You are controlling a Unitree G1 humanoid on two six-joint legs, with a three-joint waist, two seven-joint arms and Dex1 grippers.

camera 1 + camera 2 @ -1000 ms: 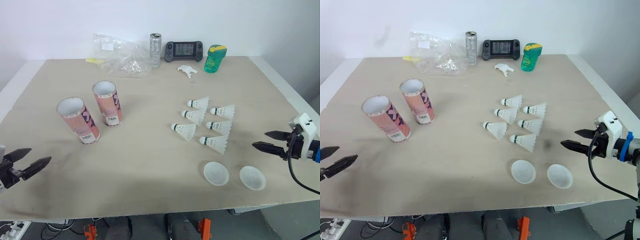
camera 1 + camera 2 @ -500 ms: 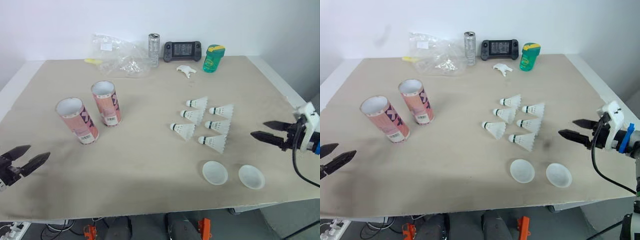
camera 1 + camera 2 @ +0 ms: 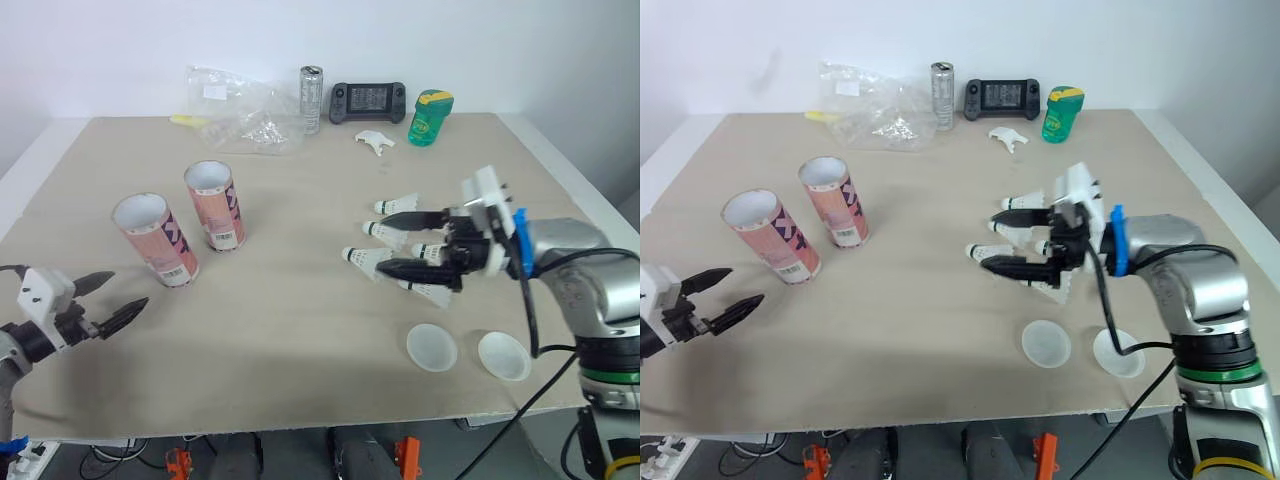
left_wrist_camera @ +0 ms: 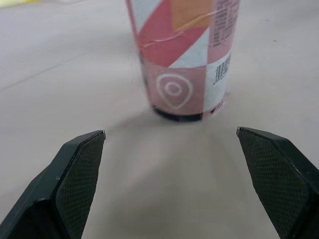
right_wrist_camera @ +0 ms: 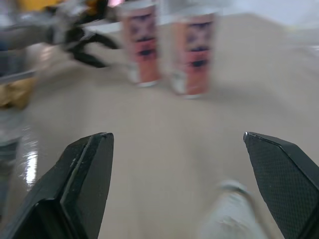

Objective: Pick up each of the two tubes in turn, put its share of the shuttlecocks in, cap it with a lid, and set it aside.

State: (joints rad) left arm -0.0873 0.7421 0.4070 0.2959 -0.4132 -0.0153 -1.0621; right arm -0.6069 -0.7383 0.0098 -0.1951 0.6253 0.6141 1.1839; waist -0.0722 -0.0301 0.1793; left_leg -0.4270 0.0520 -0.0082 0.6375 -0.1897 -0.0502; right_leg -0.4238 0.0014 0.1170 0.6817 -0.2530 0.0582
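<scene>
shuttlecocks (image 3: 365, 258): six white ones lying on their sides in two close rows on the beige table (image 3: 300, 330), corks toward the robot's left; all places below are taken from this cluster.
right gripper (image 3: 382, 242): right over the shuttlecocks, fingers spread wide with one on the far side of the cluster and one on the near side; nothing is held, and i cannot tell if a finger touches a feather.
near tube (image 3: 155, 240): well to the left of the shuttlecocks, upright, mouth open, pink and white.
far tube (image 3: 215, 205): also left of the shuttlecocks, a little closer to them than the near tube, upright and uncapped.
lids (image 3: 432, 347): two translucent white discs flat on the table, just on the robot's side of the shuttlecocks, side by side and apart.
left gripper (image 3: 130, 288): far left of the shuttlecocks, with the near tube between it and them, low over the table, fingers (image 4: 75, 184) parted and holding nothing.
clutter: beyond the shuttlecocks along the far edge, a plastic bag (image 3: 240, 120), a can (image 3: 311, 98), a game console (image 3: 368, 100) and a green bottle (image 3: 430, 117).
</scene>
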